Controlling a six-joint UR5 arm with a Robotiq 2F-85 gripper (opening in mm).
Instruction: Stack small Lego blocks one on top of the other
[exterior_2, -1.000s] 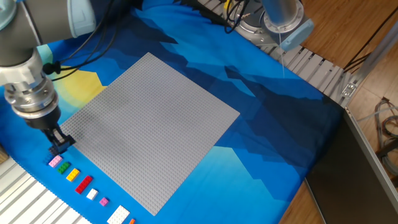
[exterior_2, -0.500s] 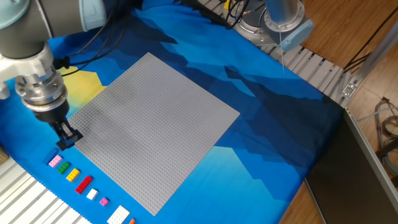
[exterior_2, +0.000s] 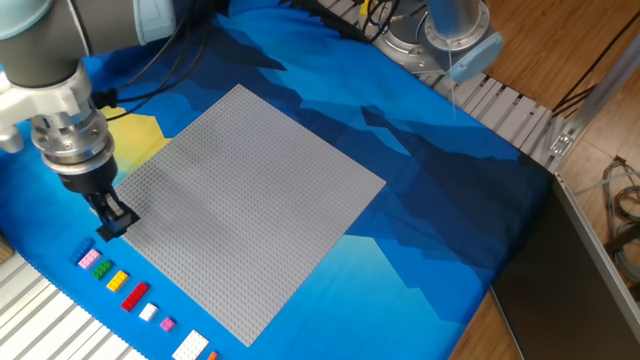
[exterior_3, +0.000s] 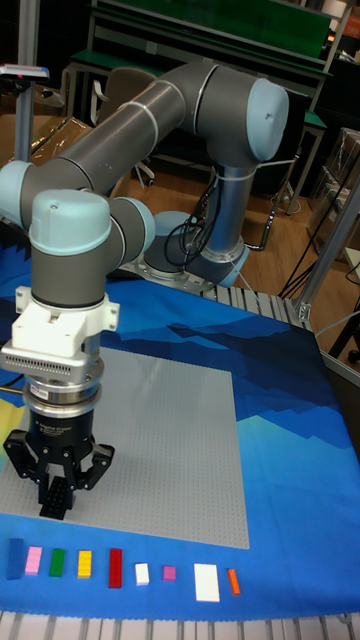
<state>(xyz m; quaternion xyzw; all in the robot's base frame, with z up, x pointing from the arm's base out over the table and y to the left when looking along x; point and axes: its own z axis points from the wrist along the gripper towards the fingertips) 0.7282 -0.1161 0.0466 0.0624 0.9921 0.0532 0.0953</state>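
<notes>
My gripper (exterior_2: 115, 224) (exterior_3: 58, 497) is shut on a black Lego block (exterior_3: 58, 496), held a little above the near-left edge of the grey baseplate (exterior_2: 250, 200) (exterior_3: 170, 440). On the blue cloth in front of it, other small blocks lie in a row: pink (exterior_2: 88, 259) (exterior_3: 34, 561), green (exterior_2: 101, 269) (exterior_3: 58, 563), yellow (exterior_2: 116, 281) (exterior_3: 84, 564), red (exterior_2: 134, 295) (exterior_3: 115, 567), small white (exterior_2: 148, 312) (exterior_3: 142, 573), purple (exterior_2: 167, 324) (exterior_3: 169, 573), a larger white one (exterior_2: 190, 346) (exterior_3: 206, 581) and orange (exterior_2: 212, 354) (exterior_3: 233, 581).
The blue patterned cloth (exterior_2: 430, 200) covers the table. A ribbed metal strip (exterior_2: 40, 320) runs along the near edge. The arm's base (exterior_2: 440, 30) stands at the far side. The table's right edge drops to a wooden floor (exterior_2: 590, 60).
The gripper has moved right and a little away from the row of blocks, over the baseplate's edge, carrying the black block. The row has not shifted.
</notes>
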